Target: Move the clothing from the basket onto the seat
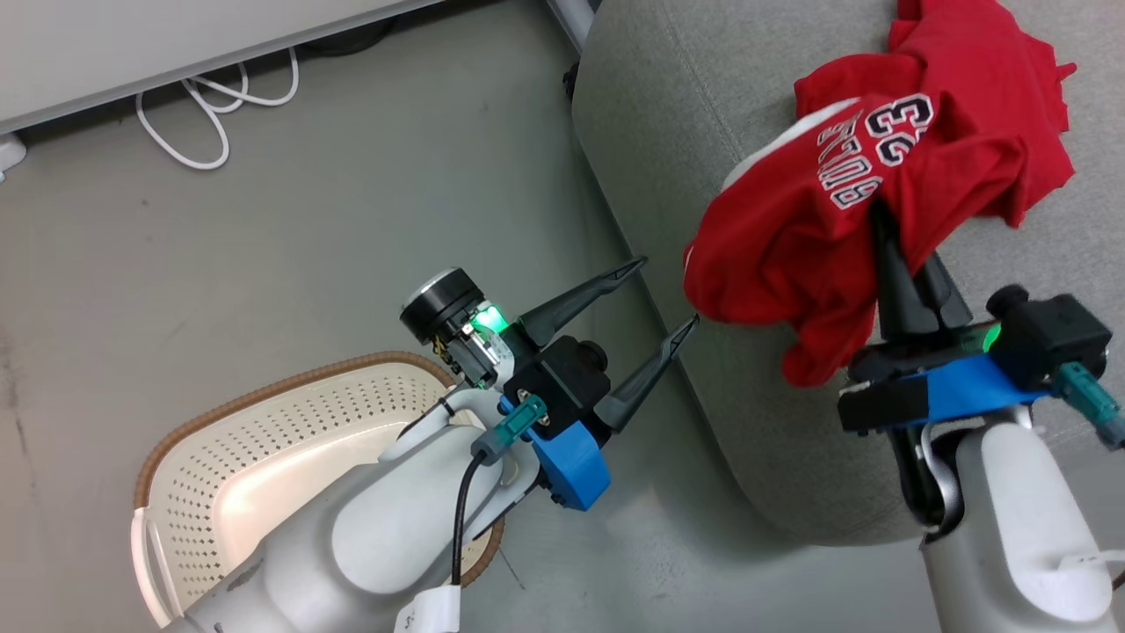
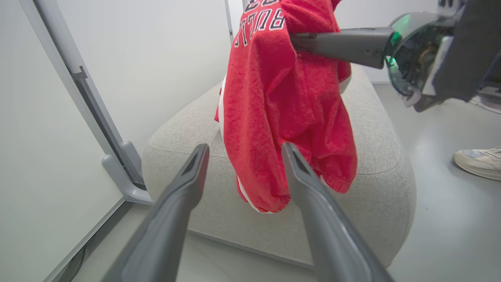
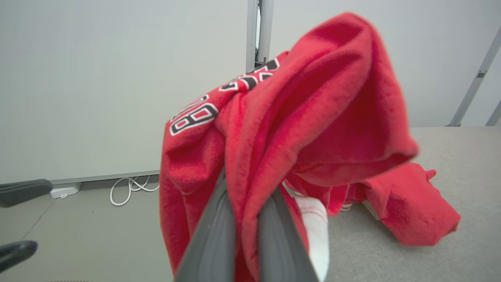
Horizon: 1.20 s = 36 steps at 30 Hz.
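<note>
**Jersey pinched near seat edge: carry it further in before letting go**

Right gripper (image 1: 879, 218): fingers squeezed narrow on a fold of the red BULLS 23 jersey (image 1: 791, 255), pinch sits just under the lettering. The jersey hangs off the fingers, bunched. Its upper part is over the grey seat (image 1: 703, 114), and its lower hem hangs near the seat's rounded front edge, still above the seat. Another part of the jersey lies on the seat behind the fingers, with its white trim showing.

Left gripper (image 1: 668, 292): jaws spread wide, holding nothing. It hovers between the basket (image 1: 264, 440) and the seat, one fingertip just beside the jersey hem; can't tell if it touches. The part of the basket floor not hidden by the left forearm is bare plastic.

Judgement: this is the placing step, late in the task.
- Move the right arm inward toward the lying part so the cloth is well over the cushion, not near the edge.
- Lower until the cloth rests on the cushion, then open.
- Releasing here risks the hanging half dragging the rest off the rounded edge.
- Keep the left fingers away from the hem so they don't snag it.

A person's shoe (image 2: 477, 162) is on the floor beyond the seat, well apart from the work
</note>
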Motion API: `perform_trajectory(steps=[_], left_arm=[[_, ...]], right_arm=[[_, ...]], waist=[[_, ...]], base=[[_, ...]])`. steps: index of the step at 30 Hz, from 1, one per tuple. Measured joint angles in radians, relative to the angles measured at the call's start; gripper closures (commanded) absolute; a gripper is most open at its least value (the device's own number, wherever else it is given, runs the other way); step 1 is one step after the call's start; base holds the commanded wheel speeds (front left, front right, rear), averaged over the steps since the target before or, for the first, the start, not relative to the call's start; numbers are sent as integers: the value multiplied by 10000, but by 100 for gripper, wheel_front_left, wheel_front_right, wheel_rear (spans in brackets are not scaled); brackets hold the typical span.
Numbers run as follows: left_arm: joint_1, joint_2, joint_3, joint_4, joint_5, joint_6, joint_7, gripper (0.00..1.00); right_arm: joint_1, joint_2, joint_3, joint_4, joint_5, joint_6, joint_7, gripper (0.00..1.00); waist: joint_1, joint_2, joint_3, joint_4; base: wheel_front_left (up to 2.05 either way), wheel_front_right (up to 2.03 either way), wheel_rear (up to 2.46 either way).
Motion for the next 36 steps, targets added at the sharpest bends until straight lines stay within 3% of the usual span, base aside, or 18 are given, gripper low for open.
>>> perform_trajectory(steps=[5,10,21,27,31,36], left_arm=[[-349,105,48,-67,67,0,23,0],[-827,360,98,-203,205,-2,148,0],[-1725,740,86,-803,566,-2,479,0],[-2057,809,61,-1009,677,0,569,0],[-2176,865,35,-1112,696,-2,581,0],[-2195,978,2,-1198,704,35,625,0]], right_arm=[[-1154,4,-282,-276,-244,0,0,100],[-2943,-320,-1235,-719,-401,0,0,100],[-5880,-2474,-4249,-1206,-439,0,-2,100],[-5969,-3584,-5365,-155,-349,0,-2,100],[-5752,-3611,-5582,857,-433,0,-2,100],[-5399,-3081,-5544,2368,-713,0,0,100]], waist=[[0,0,426,122],[1,0,1126,264],[2,0,3044,693],[2,-1,3874,856],[2,-1,4217,929],[2,0,4407,996]], base=[[0,0,0],[0,0,0],[0,0,0],[0,0,0],[0,0,0],[0,0,0]])
